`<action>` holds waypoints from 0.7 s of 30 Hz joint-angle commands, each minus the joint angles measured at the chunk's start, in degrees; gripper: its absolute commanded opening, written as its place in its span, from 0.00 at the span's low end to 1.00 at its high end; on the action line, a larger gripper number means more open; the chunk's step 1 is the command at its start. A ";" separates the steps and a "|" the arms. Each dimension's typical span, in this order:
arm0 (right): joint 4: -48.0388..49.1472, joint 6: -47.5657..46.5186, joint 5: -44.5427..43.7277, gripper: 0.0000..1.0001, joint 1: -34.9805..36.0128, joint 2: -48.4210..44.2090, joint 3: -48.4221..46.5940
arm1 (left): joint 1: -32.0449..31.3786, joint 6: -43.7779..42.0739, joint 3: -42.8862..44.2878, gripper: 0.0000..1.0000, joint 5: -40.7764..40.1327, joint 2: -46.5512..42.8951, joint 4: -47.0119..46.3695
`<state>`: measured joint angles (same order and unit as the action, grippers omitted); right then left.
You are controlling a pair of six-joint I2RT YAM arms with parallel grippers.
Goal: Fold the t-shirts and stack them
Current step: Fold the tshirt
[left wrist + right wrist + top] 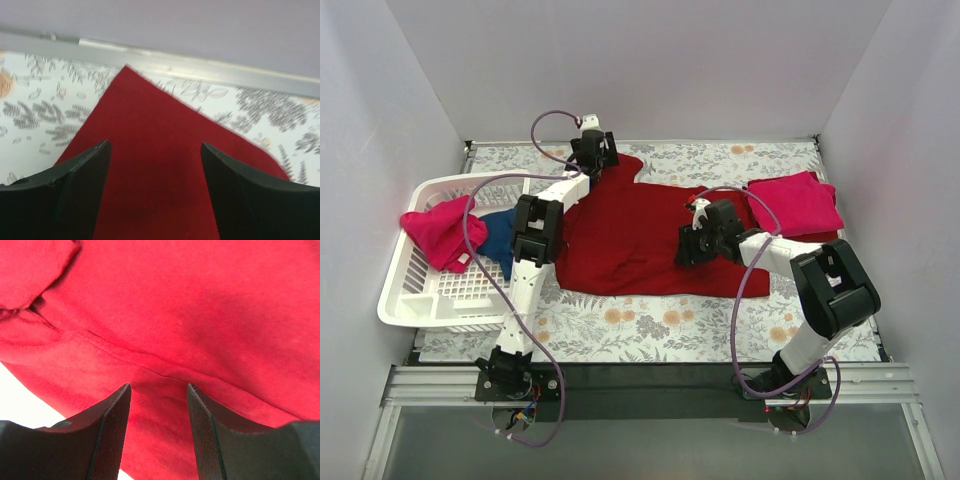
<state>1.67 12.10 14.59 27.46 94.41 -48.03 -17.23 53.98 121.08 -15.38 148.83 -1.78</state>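
A large dark red t-shirt [630,235] lies spread flat on the floral table cover. My left gripper [595,158] hangs open over its far-left corner; in the left wrist view that pointed corner [150,130] shows between the spread fingers of the gripper [156,150], which hold nothing. My right gripper [688,248] is low over the shirt's right part. In the right wrist view a hem seam [165,372] runs just ahead of the open gripper [159,387], with flat cloth beneath. A folded pinkish-red t-shirt [795,205] lies at the far right.
A white slatted basket [430,305] stands at the left, holding a crumpled pinkish-red shirt [440,230] and a navy blue shirt [500,240]. A metal rail [200,67] runs along the far table edge below the back wall. Walls close in both sides.
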 commanded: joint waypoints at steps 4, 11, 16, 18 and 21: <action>2.37 1.00 2.11 0.44 2.85 2.88 -0.66 | 0.01 -0.62 -6.03 0.66 0.79 -4.52 -2.35; 3.86 3.72 0.62 0.44 7.25 1.31 5.75 | 0.01 -3.44 -2.86 0.67 -1.93 -1.62 0.20; 3.60 4.16 -0.61 0.44 7.96 -1.41 8.21 | 0.09 -2.48 -2.15 0.62 -8.52 -0.47 8.53; 3.25 4.25 -0.79 0.44 7.96 -2.65 9.09 | 0.36 0.41 -8.10 0.62 -8.54 -2.66 10.30; 2.64 4.43 -0.27 0.44 8.04 -4.58 10.32 | 1.50 3.84 -13.23 0.63 -6.87 -6.70 11.18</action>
<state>10.37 15.51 14.26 34.92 91.42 -40.42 -17.23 53.25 114.19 -21.47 146.43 -0.01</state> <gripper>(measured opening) 0.442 0.625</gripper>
